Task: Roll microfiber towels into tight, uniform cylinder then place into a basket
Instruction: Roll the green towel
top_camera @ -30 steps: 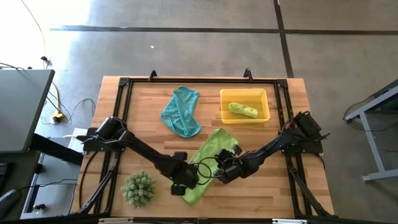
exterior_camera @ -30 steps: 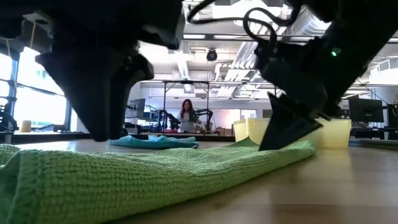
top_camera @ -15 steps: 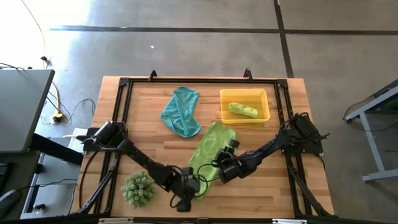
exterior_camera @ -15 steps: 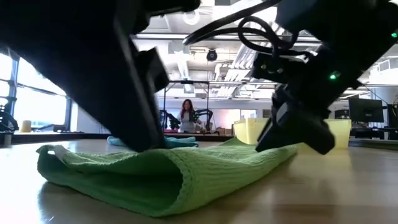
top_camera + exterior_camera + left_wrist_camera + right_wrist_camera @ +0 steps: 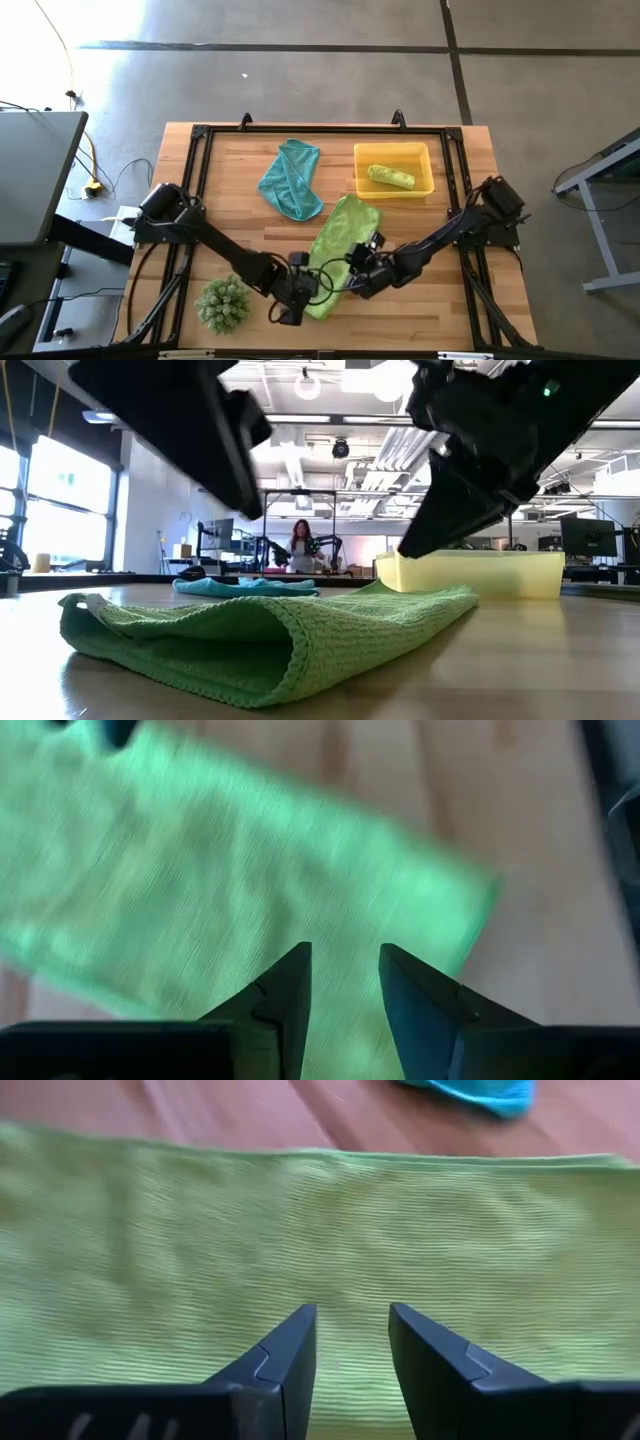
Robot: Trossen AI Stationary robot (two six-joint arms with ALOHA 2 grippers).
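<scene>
A lime-green towel (image 5: 340,250) lies doubled on the table, its fold along its right long side. My left gripper (image 5: 303,292) is open above its near-left part (image 5: 345,952), touching nothing. My right gripper (image 5: 357,280) is open above its right side (image 5: 352,1312), also clear of the cloth. In the low view both grippers (image 5: 245,500) (image 5: 415,540) hang above the towel. A teal towel (image 5: 292,178) lies bunched at the far middle. The yellow basket (image 5: 425,185) at the far right holds a rolled lime-green towel (image 5: 390,177).
A spiky green ball plant (image 5: 222,303) stands at the near left, close to my left arm. A black frame (image 5: 200,135) runs round the wooden table. Bare wood lies to the right of the green towel (image 5: 430,290). A person stands far off in the room (image 5: 298,545).
The green towel has shifted a little and its near end now gapes open; before, it already lay doubled. Both grippers were down on the cloth and have since risen clear of it.
</scene>
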